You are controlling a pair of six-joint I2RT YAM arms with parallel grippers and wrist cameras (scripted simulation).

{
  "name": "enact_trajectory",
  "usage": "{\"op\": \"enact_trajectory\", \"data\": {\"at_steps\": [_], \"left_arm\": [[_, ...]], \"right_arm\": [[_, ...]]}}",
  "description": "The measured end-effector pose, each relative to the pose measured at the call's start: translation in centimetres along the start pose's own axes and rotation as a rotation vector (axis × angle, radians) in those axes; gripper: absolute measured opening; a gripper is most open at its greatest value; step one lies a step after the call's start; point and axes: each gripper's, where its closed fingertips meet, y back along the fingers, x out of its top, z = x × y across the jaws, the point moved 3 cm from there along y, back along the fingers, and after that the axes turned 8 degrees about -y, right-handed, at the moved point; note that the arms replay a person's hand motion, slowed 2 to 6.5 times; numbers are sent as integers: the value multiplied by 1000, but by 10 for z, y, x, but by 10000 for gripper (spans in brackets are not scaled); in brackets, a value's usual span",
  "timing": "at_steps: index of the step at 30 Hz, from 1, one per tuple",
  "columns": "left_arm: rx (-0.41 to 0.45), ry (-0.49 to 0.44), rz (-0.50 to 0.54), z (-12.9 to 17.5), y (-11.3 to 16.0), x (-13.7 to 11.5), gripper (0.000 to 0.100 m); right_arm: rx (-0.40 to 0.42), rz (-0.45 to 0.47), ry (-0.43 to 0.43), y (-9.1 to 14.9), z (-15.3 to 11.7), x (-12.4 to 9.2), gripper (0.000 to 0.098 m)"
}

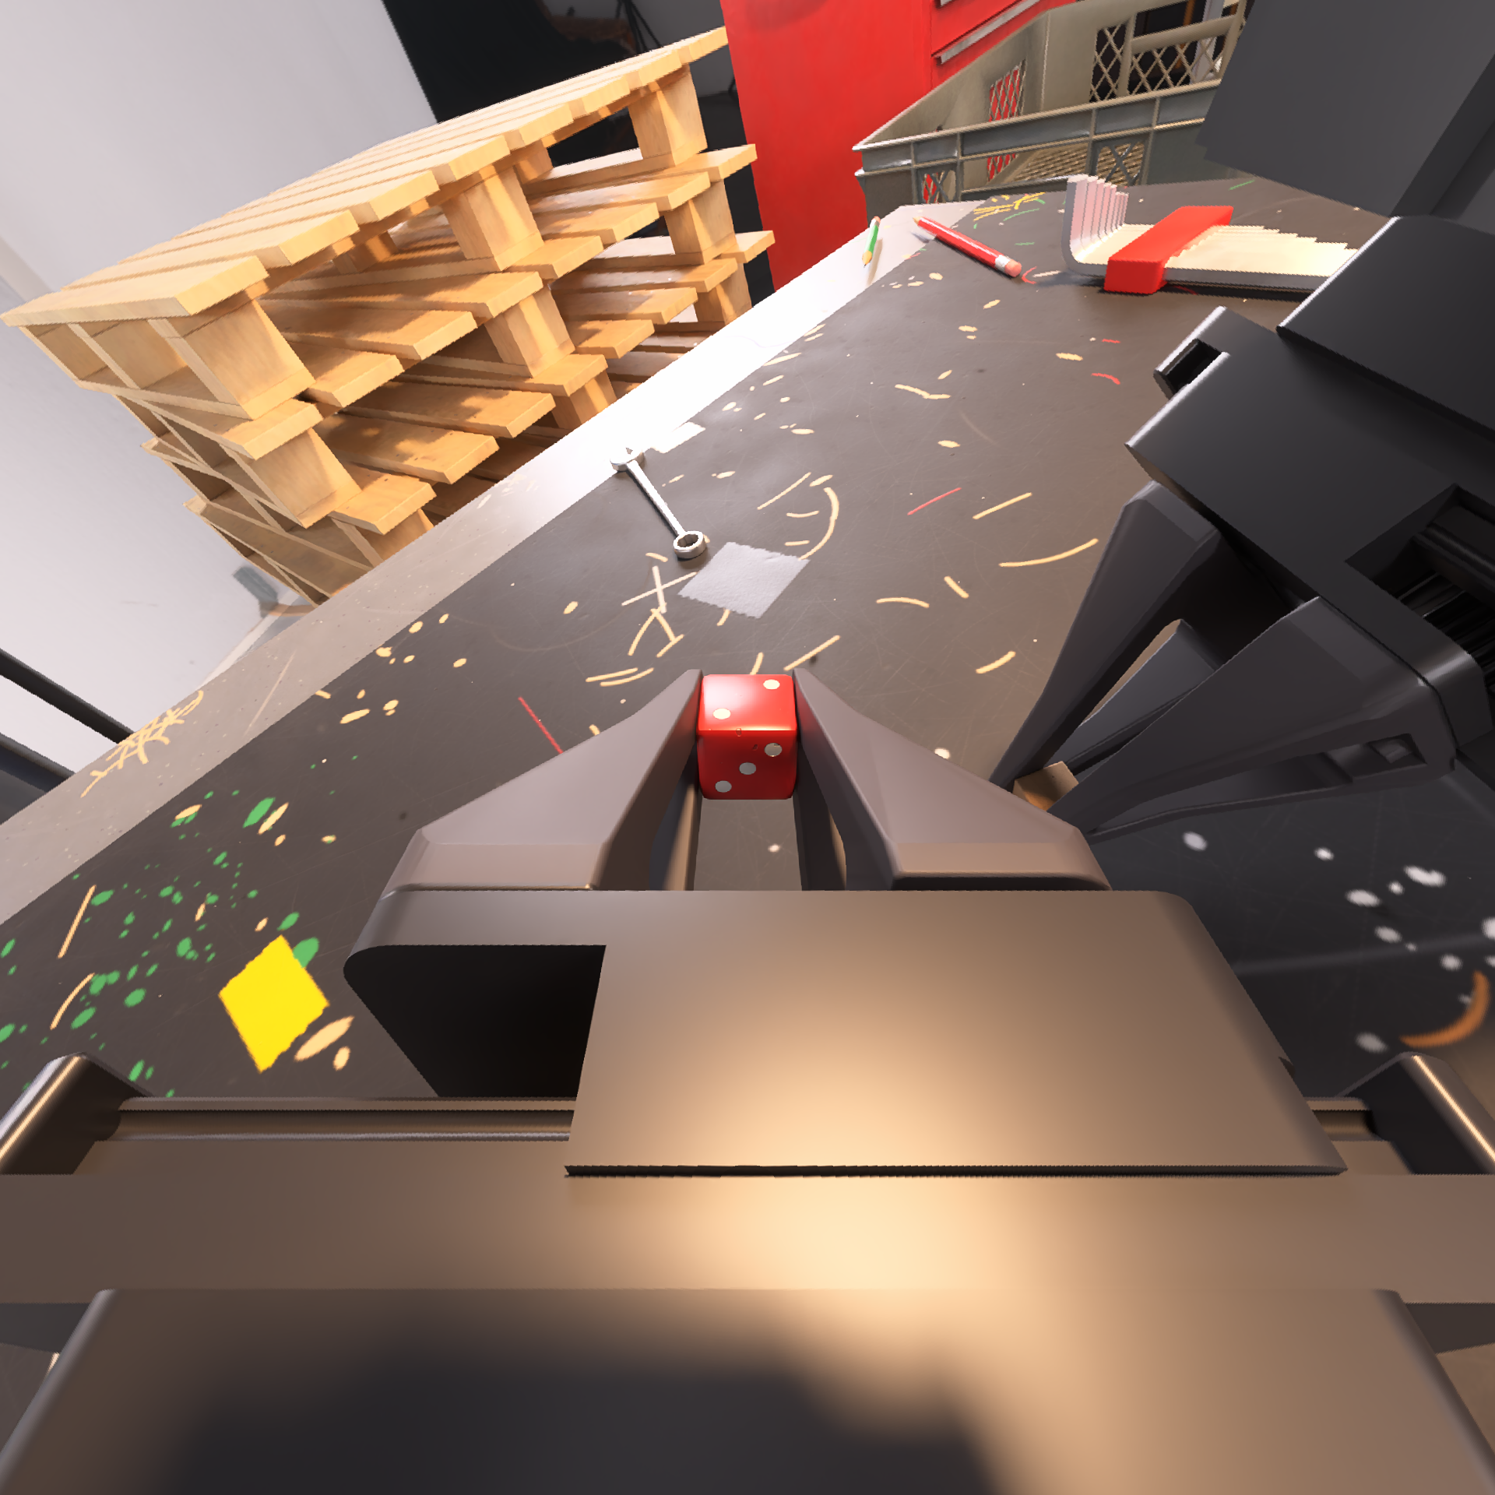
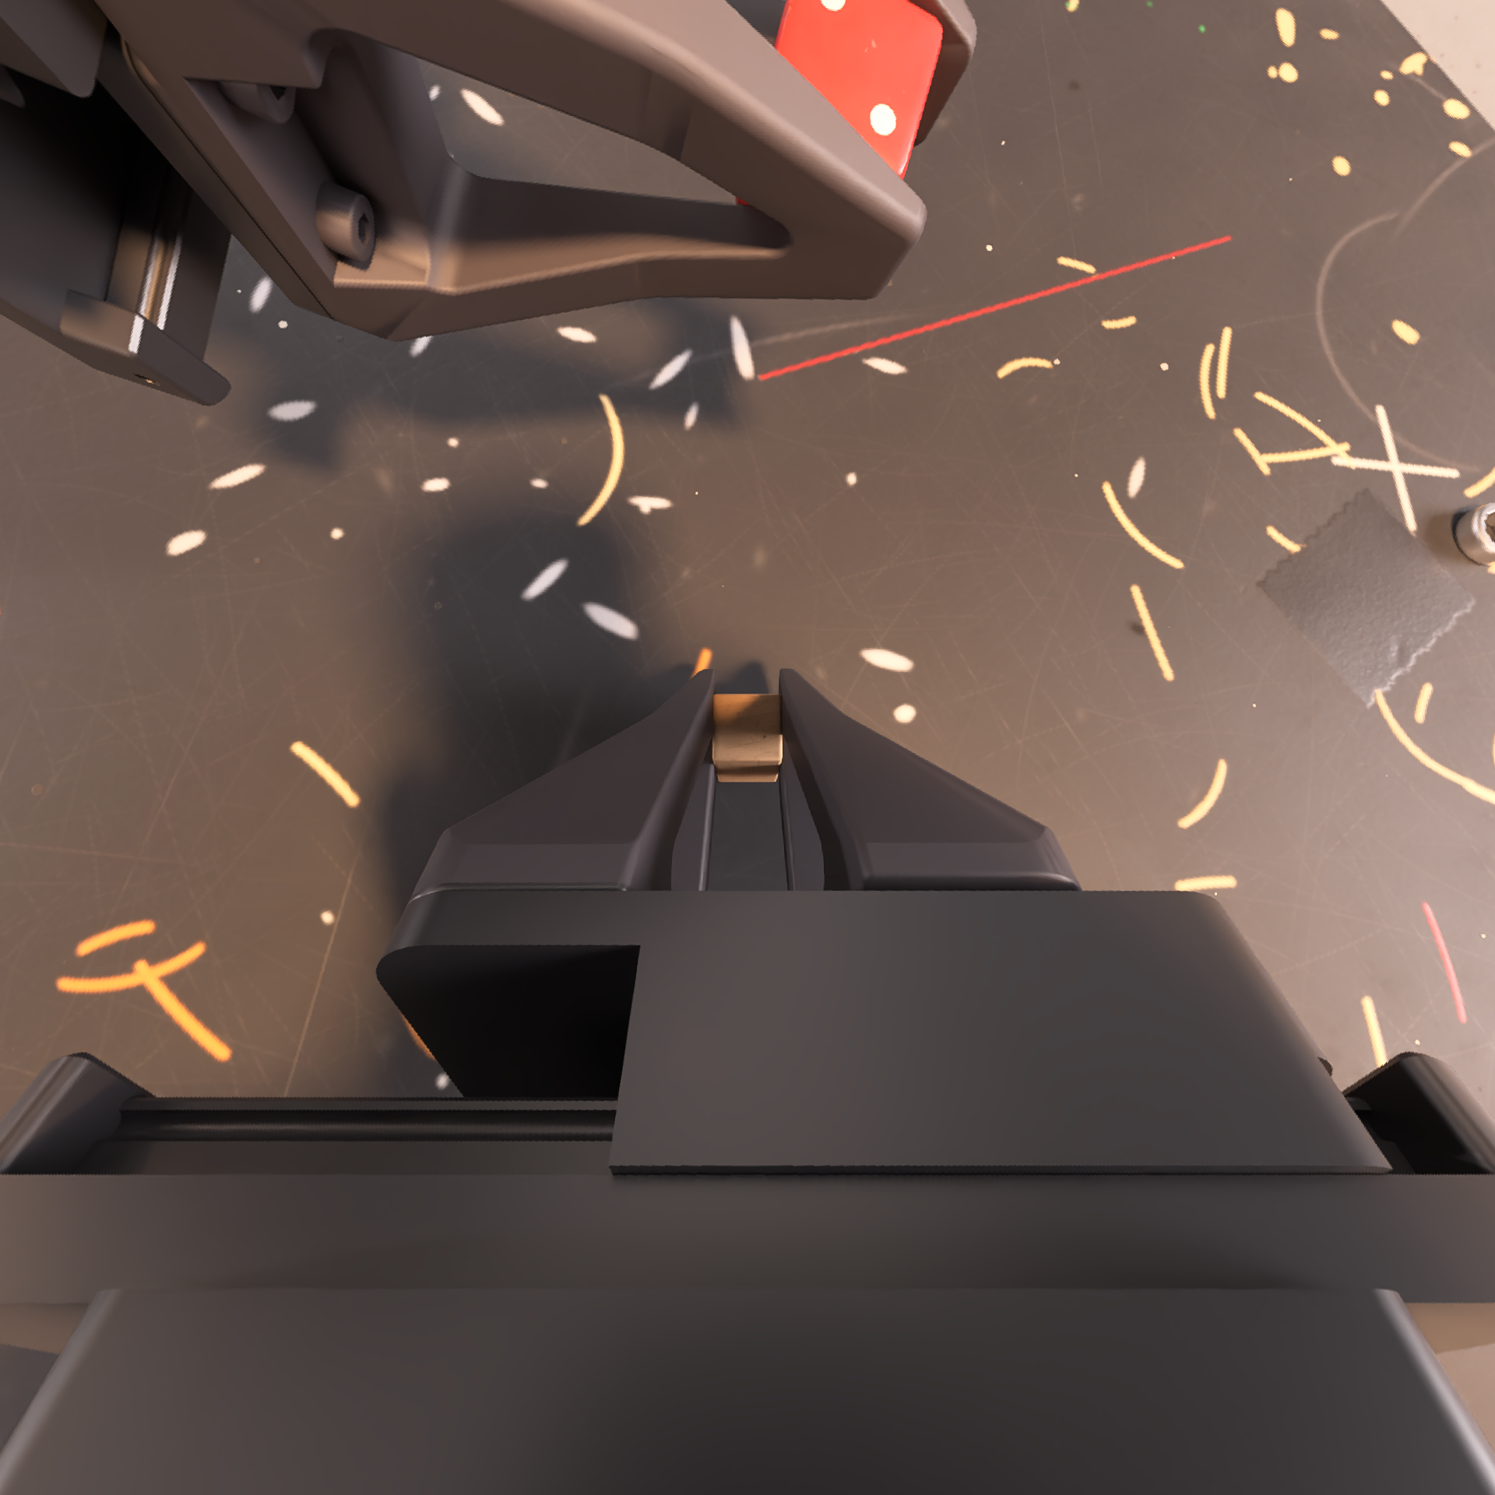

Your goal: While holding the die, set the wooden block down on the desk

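My left gripper (image 1: 746,688) is shut on a red die (image 1: 746,734) with pale pips and holds it above the dark desk (image 1: 890,453). My right gripper (image 2: 746,683) is shut on a small wooden block (image 2: 746,732), held between the fingertips above the desk (image 2: 971,607). In the right wrist view the left gripper with the die (image 2: 870,73) shows at the top, higher than the block. In the left wrist view the right gripper reaches in from the right, a corner of the block (image 1: 1043,785) showing at its fingertips.
On the desk lie a silver wrench (image 1: 659,506), a grey tape patch (image 1: 740,578), a yellow square (image 1: 273,999), a red pencil (image 1: 967,245) and a set of hex keys in a red holder. Stacked wooden pallets (image 1: 404,323) and a grey crate (image 1: 1027,129) stand beyond the edge.
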Motion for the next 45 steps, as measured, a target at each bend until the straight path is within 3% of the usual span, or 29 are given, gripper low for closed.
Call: {"op": "enact_trajectory", "data": {"at_steps": [45], "left_arm": [[31,20,19,-5,2,2,180]], "right_arm": [[14,-16,-14,0,-2,-2,181]]}}
